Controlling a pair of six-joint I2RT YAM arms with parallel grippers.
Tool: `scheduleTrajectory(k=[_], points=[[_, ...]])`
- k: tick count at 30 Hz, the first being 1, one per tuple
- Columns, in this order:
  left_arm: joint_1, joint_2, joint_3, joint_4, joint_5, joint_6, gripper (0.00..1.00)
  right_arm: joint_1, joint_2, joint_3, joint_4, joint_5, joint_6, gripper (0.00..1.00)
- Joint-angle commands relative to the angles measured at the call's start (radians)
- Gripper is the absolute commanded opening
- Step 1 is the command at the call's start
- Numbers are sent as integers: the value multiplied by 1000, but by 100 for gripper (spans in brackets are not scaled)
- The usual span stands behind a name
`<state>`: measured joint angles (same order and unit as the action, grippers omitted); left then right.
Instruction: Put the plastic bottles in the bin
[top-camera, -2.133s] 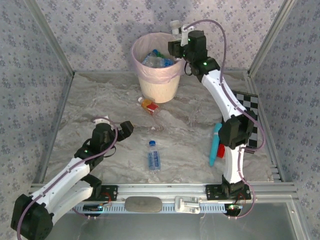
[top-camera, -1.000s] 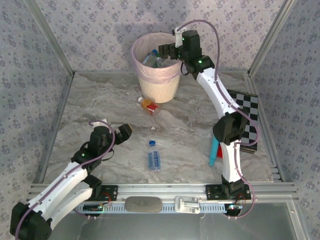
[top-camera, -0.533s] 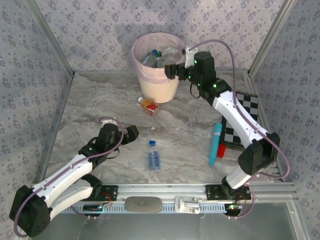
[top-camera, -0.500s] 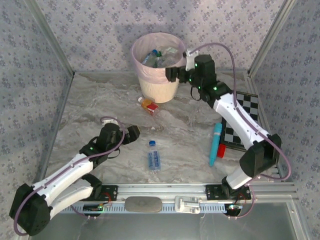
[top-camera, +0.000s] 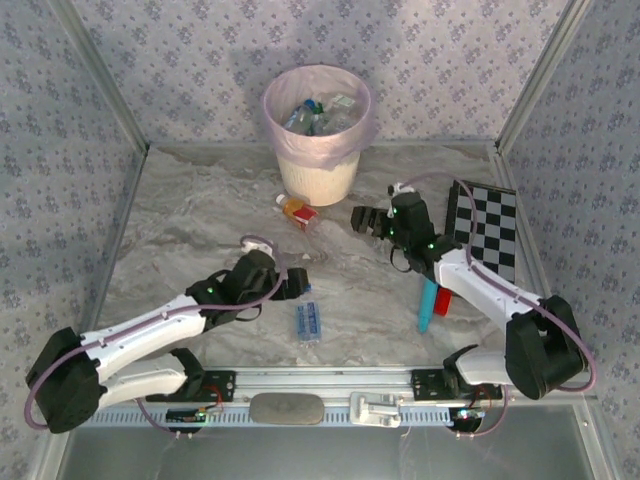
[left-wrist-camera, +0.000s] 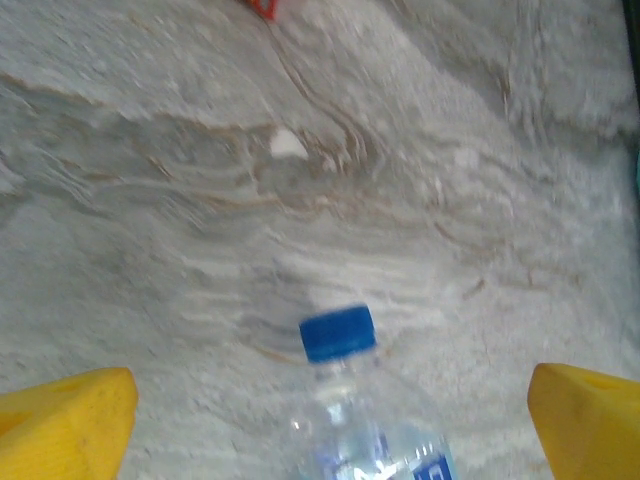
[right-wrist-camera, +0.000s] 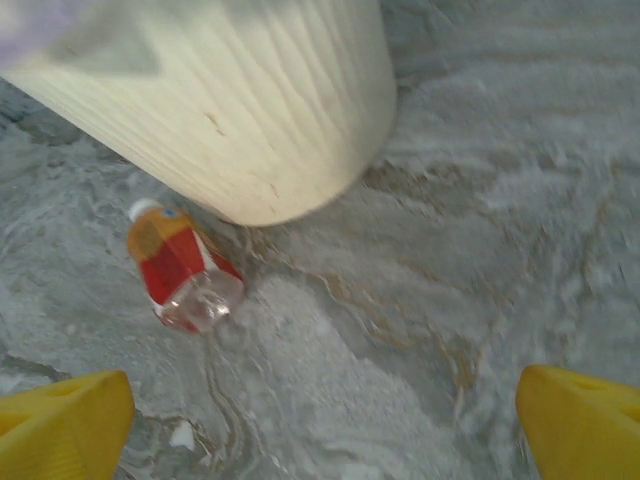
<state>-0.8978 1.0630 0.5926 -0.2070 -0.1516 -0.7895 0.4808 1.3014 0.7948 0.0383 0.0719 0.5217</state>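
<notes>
The right gripper (top-camera: 362, 217) has withdrawn from the bin (top-camera: 318, 178), fingers apart and empty, to the right of the red-labelled bottle (right-wrist-camera: 180, 265). The left gripper (top-camera: 298, 283), fingers apart, has advanced to the blue-capped bottle (left-wrist-camera: 338, 333).

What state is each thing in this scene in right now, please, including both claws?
bin: upright, holding bottles
blue-labelled bottle: lying on its side, capped
red-labelled bottle: lying on its side by the bin's base
left claw: open, empty
right claw: open, empty
turquoise stick: lying flat
chequered board: lying flat
</notes>
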Motion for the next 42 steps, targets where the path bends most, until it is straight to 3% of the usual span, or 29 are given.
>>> scheduleTrajectory(k=[1, 8, 16, 33, 42], points=[[-64, 14, 32, -107, -30, -5, 100, 11, -34, -60, 66, 55, 99, 100], [-193, 65, 58, -153, -70, -58, 100, 17, -33, -88, 74, 111, 152, 100], [-275, 266, 168, -181, -72, -83, 100, 18, -42, -88, 81, 143, 164, 100], [-280, 490, 292, -276, -105, -27, 100, 9, -86, -112, 39, 178, 159, 100], [-278, 511, 296, -282, -135, -17, 83, 2, -92, -113, 32, 175, 157, 100]])
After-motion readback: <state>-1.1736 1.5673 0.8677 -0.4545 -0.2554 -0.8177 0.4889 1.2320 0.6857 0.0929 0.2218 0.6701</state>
